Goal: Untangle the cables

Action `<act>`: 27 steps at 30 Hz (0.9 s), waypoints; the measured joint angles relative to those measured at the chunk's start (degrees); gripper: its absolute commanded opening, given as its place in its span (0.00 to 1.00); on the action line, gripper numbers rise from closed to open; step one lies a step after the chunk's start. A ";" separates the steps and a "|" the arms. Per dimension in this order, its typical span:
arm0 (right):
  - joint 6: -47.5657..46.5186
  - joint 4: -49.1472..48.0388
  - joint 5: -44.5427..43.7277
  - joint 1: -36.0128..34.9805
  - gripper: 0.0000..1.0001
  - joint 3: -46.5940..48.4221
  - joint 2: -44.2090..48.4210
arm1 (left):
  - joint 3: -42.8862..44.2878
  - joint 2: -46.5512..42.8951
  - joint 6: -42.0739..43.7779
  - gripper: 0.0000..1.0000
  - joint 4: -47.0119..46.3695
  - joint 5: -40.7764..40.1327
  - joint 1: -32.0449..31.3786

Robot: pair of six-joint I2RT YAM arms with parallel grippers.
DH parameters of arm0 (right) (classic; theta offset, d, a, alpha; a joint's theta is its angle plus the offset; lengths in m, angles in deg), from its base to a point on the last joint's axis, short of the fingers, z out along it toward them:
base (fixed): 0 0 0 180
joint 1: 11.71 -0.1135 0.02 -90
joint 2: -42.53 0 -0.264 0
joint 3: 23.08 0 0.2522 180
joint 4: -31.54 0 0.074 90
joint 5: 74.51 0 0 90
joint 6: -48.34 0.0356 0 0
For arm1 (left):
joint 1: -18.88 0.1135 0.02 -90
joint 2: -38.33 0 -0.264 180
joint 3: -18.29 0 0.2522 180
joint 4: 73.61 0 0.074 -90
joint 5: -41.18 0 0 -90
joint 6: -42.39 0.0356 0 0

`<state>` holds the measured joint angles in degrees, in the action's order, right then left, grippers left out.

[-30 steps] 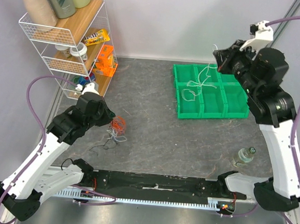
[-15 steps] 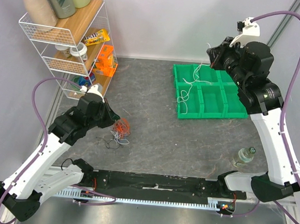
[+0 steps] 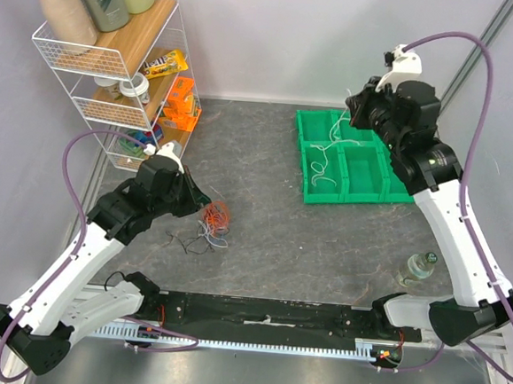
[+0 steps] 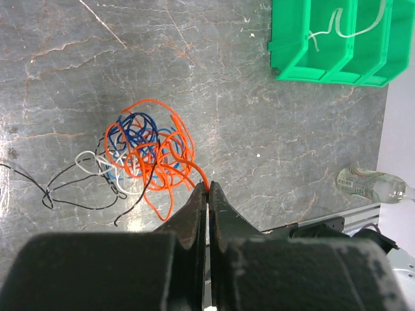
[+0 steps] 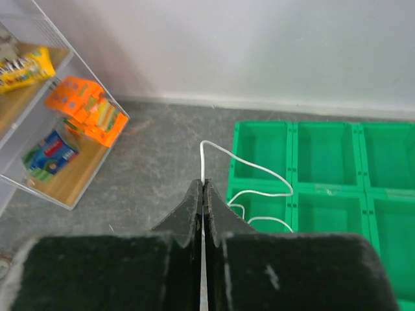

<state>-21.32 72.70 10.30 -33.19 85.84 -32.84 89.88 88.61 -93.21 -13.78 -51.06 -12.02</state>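
A tangle of thin cables (image 4: pixel 146 152) in orange, blue, white and black lies on the grey table (image 3: pixel 263 219), left of centre (image 3: pixel 214 222). My left gripper (image 4: pixel 208 186) is shut on the orange cable (image 4: pixel 170 170) at the bunch's edge; in the top view it (image 3: pixel 204 207) sits just over the bunch. My right gripper (image 5: pixel 203 183) is shut on a separate white cable (image 5: pixel 259 170) and holds it above the green bins (image 5: pixel 324 188); the cable hangs in loops into the bins (image 3: pixel 326 157). In the top view the right gripper (image 3: pixel 352 111) is high over the bins' far left.
A green tray of bins (image 3: pixel 391 180) stands at back right. A wire shelf (image 3: pixel 116 56) with bottles and packets stands at back left. A small bottle (image 3: pixel 418 267) stands near the right arm's base; it also shows in the left wrist view (image 4: pixel 373 184).
My right gripper has moved left and lowered the white cable, which now hangs over the bins' left side. My left gripper has dragged the tangle a little right.
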 measured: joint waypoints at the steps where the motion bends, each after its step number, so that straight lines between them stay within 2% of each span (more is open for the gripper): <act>1: 0.00 -0.24 -0.09 -0.02 0.00 -1.66 0.00 | -0.02 0.00 -0.04 0.02 0.07 0.15 0.00; 11: 1.64 -1.62 1.14 0.00 0.00 -16.06 -2.25 | -1.31 -4.87 -0.37 0.02 0.33 1.07 0.00; 24: 0.68 3.52 2.14 0.00 0.00 -16.35 -17.86 | -1.11 -1.84 -1.27 0.02 0.00 2.49 0.00; 27: -0.22 5.46 2.71 0.00 0.00 -13.40 -24.61 | -1.36 -2.23 -1.77 0.01 -0.61 2.99 0.00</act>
<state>-21.54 78.16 13.01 -33.19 72.44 -57.45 88.52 86.38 -94.98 -14.39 -48.07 -12.02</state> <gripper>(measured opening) 0.007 0.025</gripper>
